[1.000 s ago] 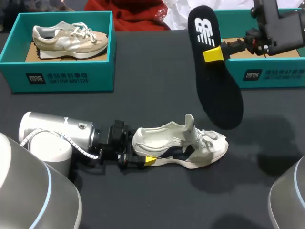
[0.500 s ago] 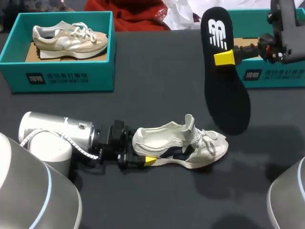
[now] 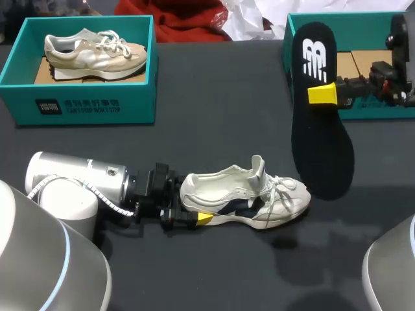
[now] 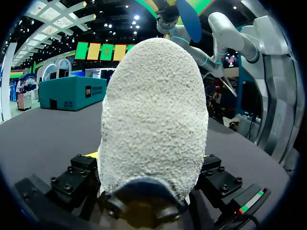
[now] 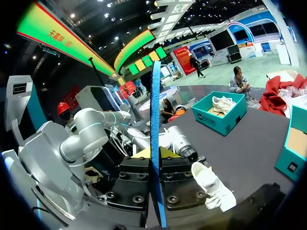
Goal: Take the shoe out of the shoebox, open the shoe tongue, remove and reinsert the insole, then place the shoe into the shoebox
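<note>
Two sets of jaws are busy: the left jaws clamp the heel of the white sneaker lying on the desk; the right jaws pinch the black insole aloft at its two o'clock. Held so narrowly, the insole may twist or snag on the raised tongue going in.

Mid-table: shoe, left gripper at heel; insole right of it, before right shoebox; second shoebox back left.
</note>
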